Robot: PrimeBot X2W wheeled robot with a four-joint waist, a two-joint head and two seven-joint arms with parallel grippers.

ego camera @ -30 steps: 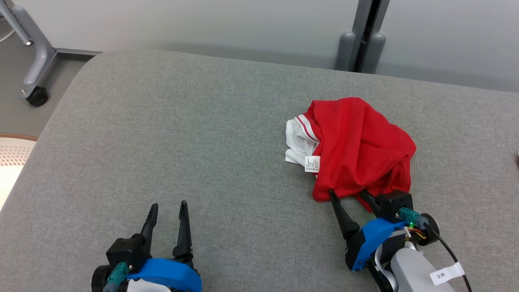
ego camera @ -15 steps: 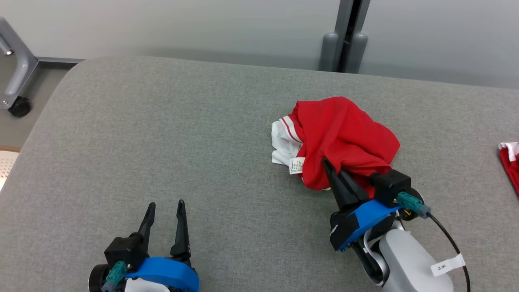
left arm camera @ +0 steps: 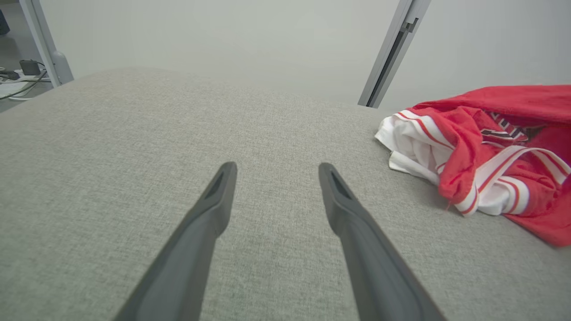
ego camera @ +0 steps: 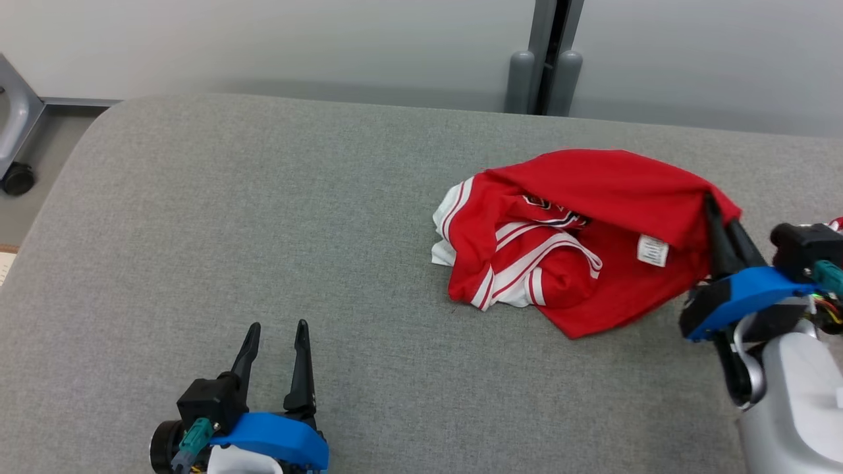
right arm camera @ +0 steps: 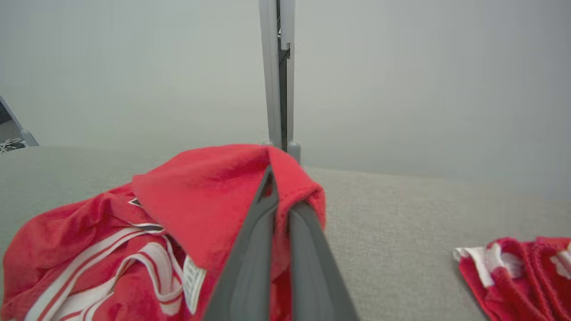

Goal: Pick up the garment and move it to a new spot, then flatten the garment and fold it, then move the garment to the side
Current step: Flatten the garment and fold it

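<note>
A red garment [ego camera: 579,237] with white stripes and a white label lies bunched on the right half of the grey padded table [ego camera: 263,217]. My right gripper [ego camera: 719,212] is shut on its right hem and holds that edge lifted, so the cloth stretches up toward the fingers. In the right wrist view the red fabric [right arm camera: 209,191] drapes over the closed right gripper [right arm camera: 273,174]. My left gripper [ego camera: 278,326] rests open near the front left, well apart from the garment. The left wrist view has the left gripper [left arm camera: 277,166] empty, with the garment [left arm camera: 482,147] to its right.
Another red and white cloth [right arm camera: 513,272] lies on the table further right. A grey post [ego camera: 540,72] stands against the pale wall behind the table. A caster wheel [ego camera: 16,178] sits on the floor past the left edge.
My right gripper shut on the garment's near edge, then pulled it up and to the right, opening the bundle so its striped inside shows. The head camera also shifted. The left gripper stayed put.
</note>
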